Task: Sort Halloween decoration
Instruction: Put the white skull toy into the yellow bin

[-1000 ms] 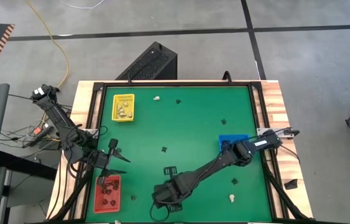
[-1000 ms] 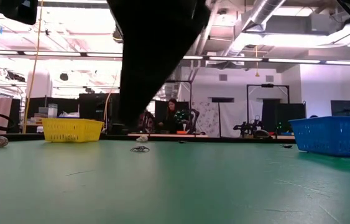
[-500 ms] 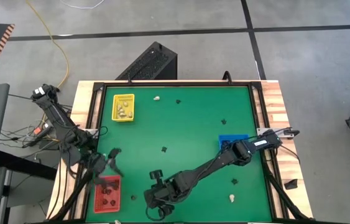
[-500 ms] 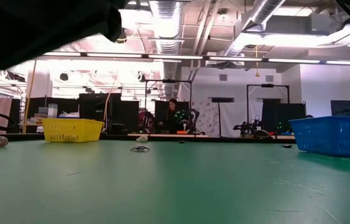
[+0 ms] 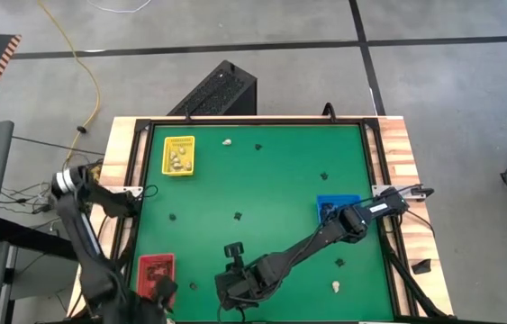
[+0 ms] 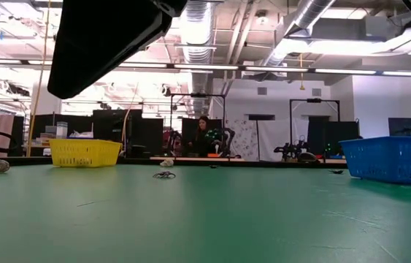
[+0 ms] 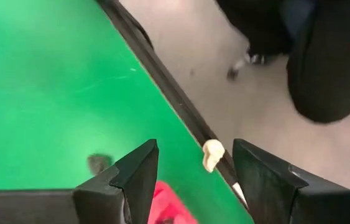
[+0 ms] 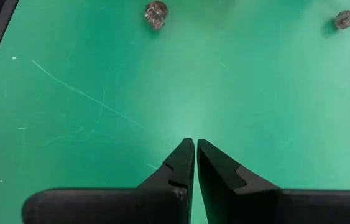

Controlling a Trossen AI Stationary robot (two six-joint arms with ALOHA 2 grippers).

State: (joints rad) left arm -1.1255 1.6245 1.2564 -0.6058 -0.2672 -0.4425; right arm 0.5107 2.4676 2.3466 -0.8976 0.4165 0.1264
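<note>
The right hand (image 8: pixel 195 144) has its two fingers pressed together with nothing between them, low over bare green worktop (image 5: pixel 271 180) near the front edge. Just ahead of it in its wrist view lie two small dark trinkets (image 8: pixel 156 14), apart from each other and from the fingertips.

The left hand (image 7: pixel 193 163) has its fingers spread apart and empty, at the worktop's front left corner beside the red tray (image 5: pixel 155 273). A cream trinket (image 7: pixel 212 154) sits on the black edge rail between its fingers in the wrist view.

Farther out, the yellow tray (image 5: pixel 179 155) holds several cream pieces, and the blue tray (image 5: pixel 330 204) sits at the right. Loose dark and cream trinkets are scattered across the green surface, one cream piece (image 5: pixel 336 287) near the front right.
</note>
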